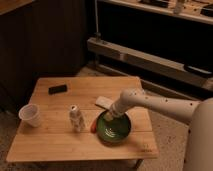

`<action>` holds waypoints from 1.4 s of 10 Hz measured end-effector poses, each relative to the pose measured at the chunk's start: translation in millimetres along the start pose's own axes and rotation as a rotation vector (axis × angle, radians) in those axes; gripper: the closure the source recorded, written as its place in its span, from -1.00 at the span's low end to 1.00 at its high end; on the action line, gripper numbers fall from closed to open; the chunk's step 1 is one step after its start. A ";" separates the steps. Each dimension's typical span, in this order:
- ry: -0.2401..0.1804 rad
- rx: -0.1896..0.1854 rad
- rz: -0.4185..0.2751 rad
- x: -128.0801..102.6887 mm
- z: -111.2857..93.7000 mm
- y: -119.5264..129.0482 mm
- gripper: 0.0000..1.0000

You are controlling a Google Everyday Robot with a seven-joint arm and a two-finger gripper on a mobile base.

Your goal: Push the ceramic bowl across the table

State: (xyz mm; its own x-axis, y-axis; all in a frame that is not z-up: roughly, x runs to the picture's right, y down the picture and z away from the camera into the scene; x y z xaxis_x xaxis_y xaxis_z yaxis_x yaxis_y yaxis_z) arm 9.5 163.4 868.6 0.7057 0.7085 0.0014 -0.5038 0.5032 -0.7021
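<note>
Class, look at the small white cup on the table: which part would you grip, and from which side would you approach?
Grip the white cup across its open rim from above, or round its wall from the table's bare left edge: it stands upright and apart. The pincer sits at the ceramic bowl's far rim, well away.

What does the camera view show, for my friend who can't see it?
A white robot arm's gripper sits at the far rim of a dark-green ceramic bowl on a wooden table. A white cup stands at the left.
</note>
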 end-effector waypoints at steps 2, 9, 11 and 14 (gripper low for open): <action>-0.002 0.004 -0.005 -7.5 3.0 -1.7 0.96; -0.011 0.011 -0.020 -35.3 10.7 -15.7 0.96; -0.013 0.014 -0.020 -39.9 11.5 -18.3 0.96; -0.019 0.016 -0.025 -51.9 13.9 -24.2 0.96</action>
State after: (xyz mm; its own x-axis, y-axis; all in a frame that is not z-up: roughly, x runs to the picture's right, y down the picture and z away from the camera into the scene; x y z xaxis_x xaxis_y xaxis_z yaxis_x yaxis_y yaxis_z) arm -21.8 121.4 895.5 0.7091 0.7044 0.0323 -0.4938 0.5288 -0.6903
